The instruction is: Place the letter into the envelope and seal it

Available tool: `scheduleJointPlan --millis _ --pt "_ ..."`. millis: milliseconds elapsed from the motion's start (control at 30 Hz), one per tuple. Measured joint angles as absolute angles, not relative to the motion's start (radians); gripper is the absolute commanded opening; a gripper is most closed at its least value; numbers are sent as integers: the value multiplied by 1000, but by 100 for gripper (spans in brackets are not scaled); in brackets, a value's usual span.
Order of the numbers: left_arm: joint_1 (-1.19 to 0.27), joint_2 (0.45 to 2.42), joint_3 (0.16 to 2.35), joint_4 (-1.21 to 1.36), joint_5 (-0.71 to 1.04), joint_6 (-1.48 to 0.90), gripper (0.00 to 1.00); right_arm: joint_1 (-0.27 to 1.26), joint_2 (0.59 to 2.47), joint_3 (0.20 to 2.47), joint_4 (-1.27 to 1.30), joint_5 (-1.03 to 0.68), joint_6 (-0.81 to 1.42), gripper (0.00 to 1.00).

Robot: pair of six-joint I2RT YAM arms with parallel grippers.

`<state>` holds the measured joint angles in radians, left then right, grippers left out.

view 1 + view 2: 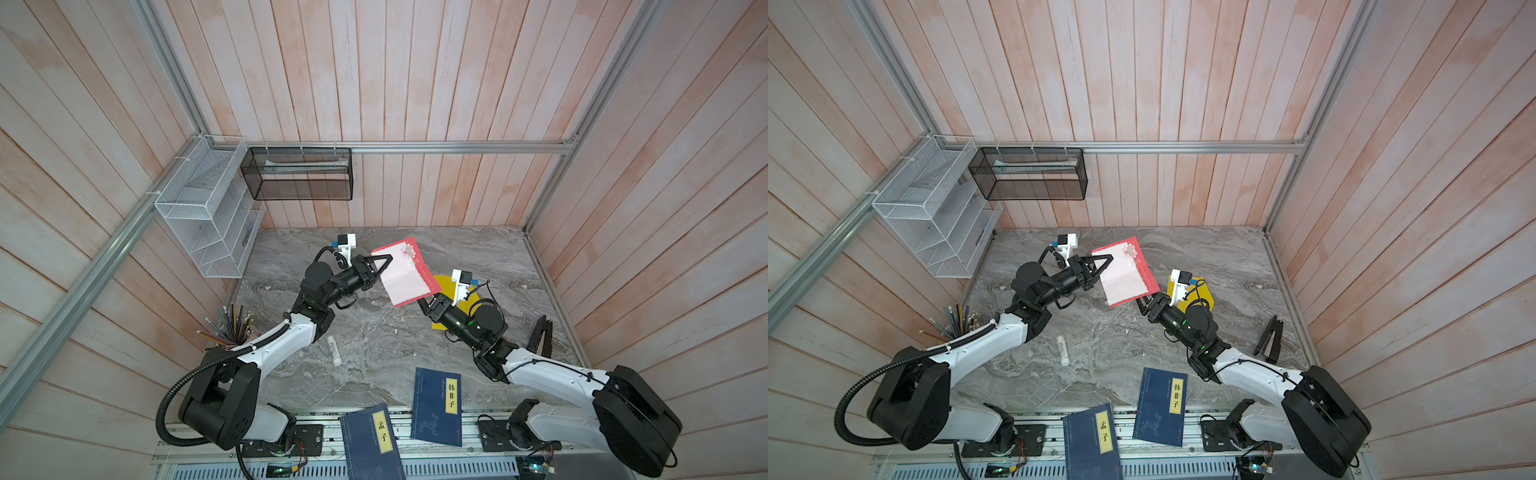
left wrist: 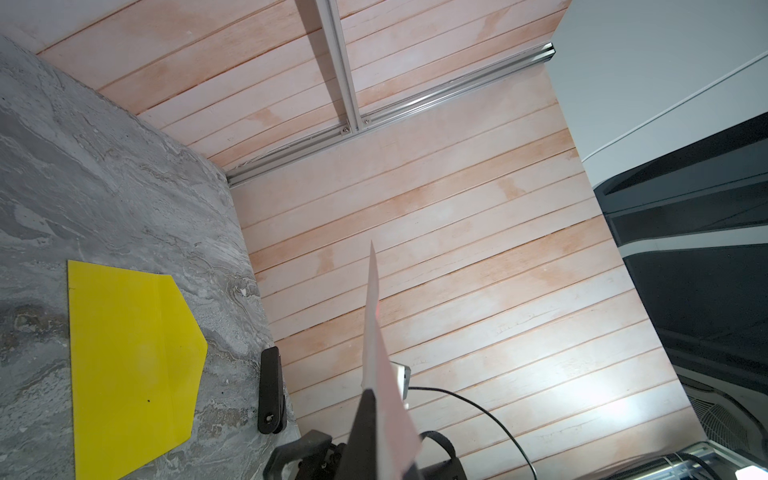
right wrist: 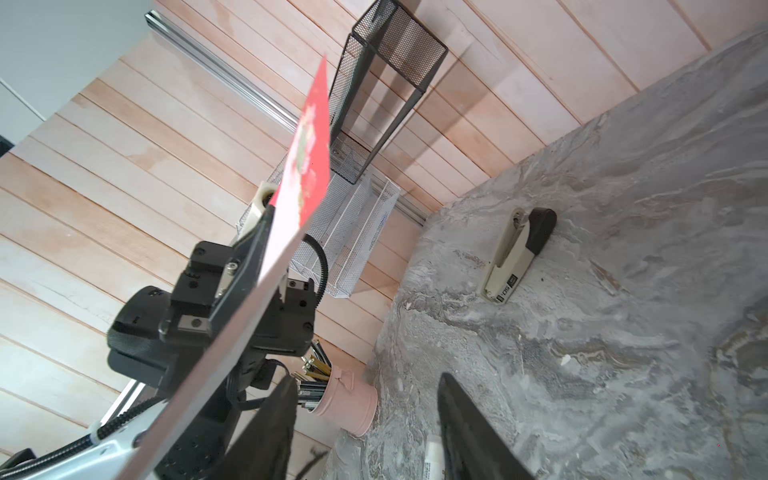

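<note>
The left gripper (image 1: 385, 262) pinches the thin, red-edged letter (image 1: 409, 274). The right gripper (image 3: 368, 378) stands spread, maybe touching it. The yellow envelope (image 2: 133, 353) lies flat.

In a top view the letter (image 1: 405, 274) sits mid-frame; the envelope (image 1: 444, 286) lies just right, partly under it; books (image 1: 437, 405) lower centre.

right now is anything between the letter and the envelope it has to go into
Yes: the right claw and its wrist hang over the envelope, hiding much of it in both top views. The left claw holds the letter aloft.
</note>
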<state>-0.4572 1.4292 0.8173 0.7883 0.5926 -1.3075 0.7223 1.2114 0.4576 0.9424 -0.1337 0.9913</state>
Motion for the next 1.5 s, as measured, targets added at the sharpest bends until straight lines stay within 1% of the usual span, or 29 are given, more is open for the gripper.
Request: scheduleJointPlan --millis 300,667,1167,1500 --pt "-472 1451 801 810 593 -1314 0 722 1209 465 973 -154 992 64" --pt "-483 1453 801 828 593 -1314 0 721 1206 465 1032 -155 1024 70" --pt "-505 1472 786 853 586 -1314 0 704 1265 466 1166 -155 1131 68" --pt "-519 1472 783 851 567 -1294 0 693 1318 466 1270 -151 1237 62"
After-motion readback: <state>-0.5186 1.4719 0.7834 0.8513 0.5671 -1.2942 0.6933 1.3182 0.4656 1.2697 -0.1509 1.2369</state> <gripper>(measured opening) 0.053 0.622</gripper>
